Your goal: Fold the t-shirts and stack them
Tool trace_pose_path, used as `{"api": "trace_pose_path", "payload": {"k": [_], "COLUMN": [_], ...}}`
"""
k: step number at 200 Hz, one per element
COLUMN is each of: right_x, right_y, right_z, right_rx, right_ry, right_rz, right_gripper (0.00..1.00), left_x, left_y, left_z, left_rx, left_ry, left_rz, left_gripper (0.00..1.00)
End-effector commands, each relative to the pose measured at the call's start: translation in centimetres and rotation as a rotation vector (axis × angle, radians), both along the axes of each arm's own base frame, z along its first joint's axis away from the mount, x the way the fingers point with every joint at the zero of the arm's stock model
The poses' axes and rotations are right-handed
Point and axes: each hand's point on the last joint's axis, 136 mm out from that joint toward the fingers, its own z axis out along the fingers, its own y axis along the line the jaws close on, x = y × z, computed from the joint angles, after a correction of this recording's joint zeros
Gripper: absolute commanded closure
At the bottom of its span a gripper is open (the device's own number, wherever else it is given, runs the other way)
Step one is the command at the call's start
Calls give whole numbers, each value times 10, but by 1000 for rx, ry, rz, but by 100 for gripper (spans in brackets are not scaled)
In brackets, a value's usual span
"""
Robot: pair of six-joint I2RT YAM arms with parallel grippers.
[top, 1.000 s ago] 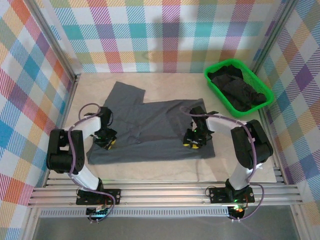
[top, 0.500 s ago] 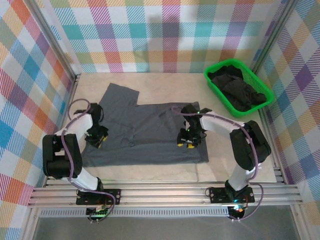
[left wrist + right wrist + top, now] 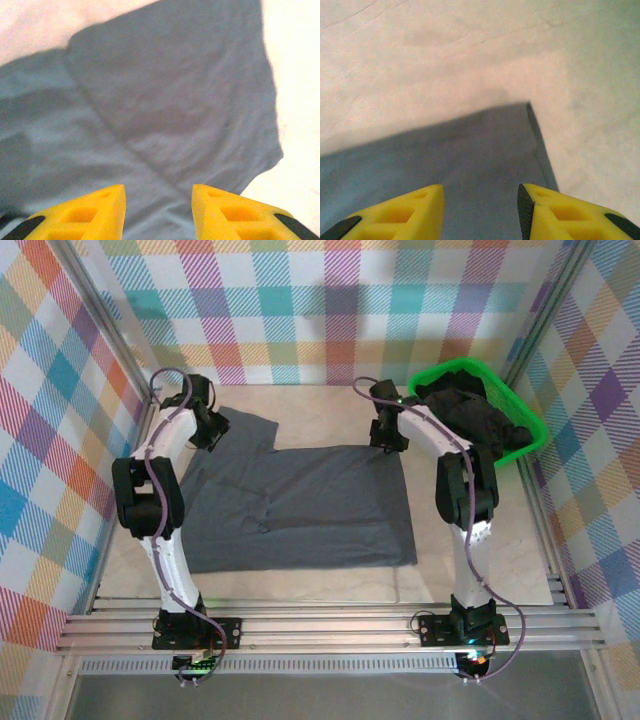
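1. Top view: both arms have swung from the near half of the slate t-shirt out to its far edge. The left claw is over the sleeve, the right claw at the far right corner. The dark t-shirts wait in the green basket.
2. Left wrist: the left claw is partly open and empty above the sleeve.
3. Right wrist: the right claw is partly open and holds nothing, over the corner lying on the surface. They are probably lining up a fold grasp.
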Motion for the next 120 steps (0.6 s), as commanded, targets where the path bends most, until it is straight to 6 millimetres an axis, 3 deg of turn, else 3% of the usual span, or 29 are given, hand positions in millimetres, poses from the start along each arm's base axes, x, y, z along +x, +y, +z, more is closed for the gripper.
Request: {"api": "trace_pose_path", "payload": {"k": [1, 57, 94, 120], "right_x": [13, 24, 28, 31], "right_y": [-14, -28, -28, -28], "right_z": [-3, -41, -48, -45], "right_rx": [-72, -89, -78, -83], "right_ry": [7, 73, 79, 65], "right_rz": [9, -3, 7, 22], "right_gripper": [56, 57, 63, 74], "left_x": [24, 47, 58, 73], "left_y": [0, 7, 21, 34], "left_z": [5, -9, -16, -18], "left_rx": [13, 29, 40, 71], "left_ry": [-58, -87, -85, -100], "left_rz": [-50, -62, -49, -44], "left_gripper": [60, 61, 60, 60]}}
